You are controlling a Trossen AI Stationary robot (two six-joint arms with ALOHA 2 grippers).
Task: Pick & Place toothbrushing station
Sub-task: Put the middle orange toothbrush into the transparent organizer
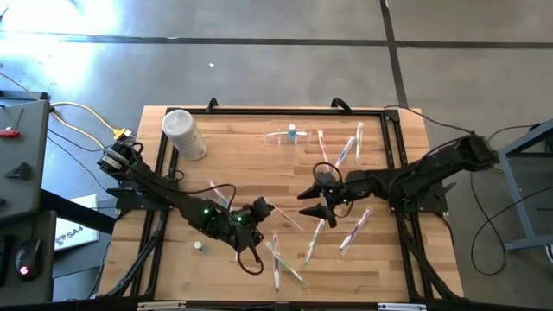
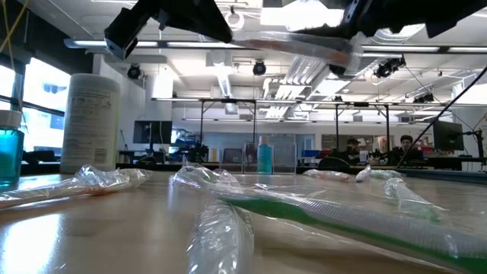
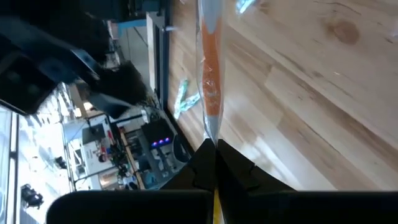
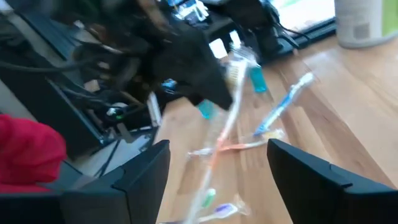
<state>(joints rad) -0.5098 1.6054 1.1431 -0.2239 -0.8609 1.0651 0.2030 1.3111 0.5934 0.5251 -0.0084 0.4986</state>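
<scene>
Left pincer (image 1: pixel 262 207) pinched closed mid-table; right pincer (image 1: pixel 313 202) spread wide, facing it.

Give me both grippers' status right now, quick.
Left gripper: closed on a wrapped orange toothbrush, held above the table.
Right gripper: open, holding nothing, near the table's middle.

The toothbrushing station (image 1: pixel 285 135) is sitting upright near the far edge of the table, about midway along it. It is showing as a small clear, colourless plastic holder (image 2: pixel 268 158) with a little blue bottle standing inside it, and nothing is touching it.
</scene>
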